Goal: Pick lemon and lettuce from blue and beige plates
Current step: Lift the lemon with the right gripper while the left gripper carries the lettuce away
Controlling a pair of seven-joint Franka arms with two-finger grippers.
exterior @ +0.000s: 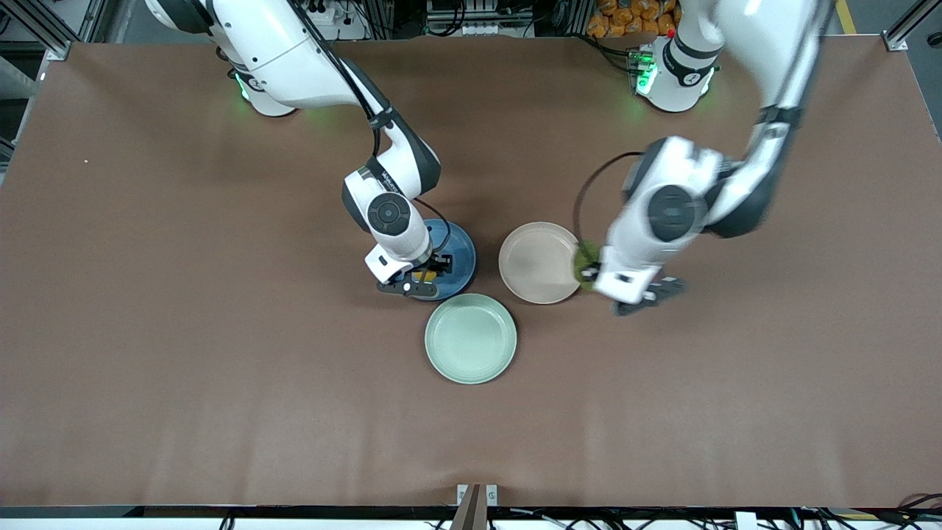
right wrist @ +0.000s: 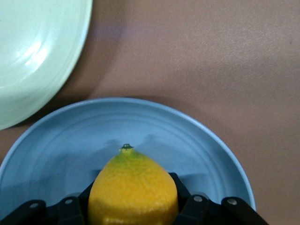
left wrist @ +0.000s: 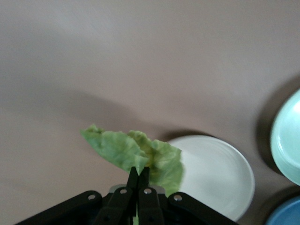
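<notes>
Right end effector (exterior: 421, 275) is down over the blue plate (exterior: 458, 254), jaws clamped on the lemon (right wrist: 133, 188), one finger on each side of it. The lemon sits low in the blue plate, its stem tip pointing out from the jaws; whether it touches the plate I cannot tell.

Over to the left end effector (exterior: 597, 274): it hangs at the edge of the beige plate (exterior: 536, 261) on the side toward the left arm's end of the worktop, fingers pressed together on the lettuce (left wrist: 136, 154). The leaf is up in the air, crumpled, spreading out past the fingertips, partly over the beige plate's rim and partly over bare worktop (exterior: 221, 331).

All three plates cluster mid-worktop. The green plate (exterior: 471, 338) lies closest to the front-camera edge, just beside the other two, with nothing on it.
</notes>
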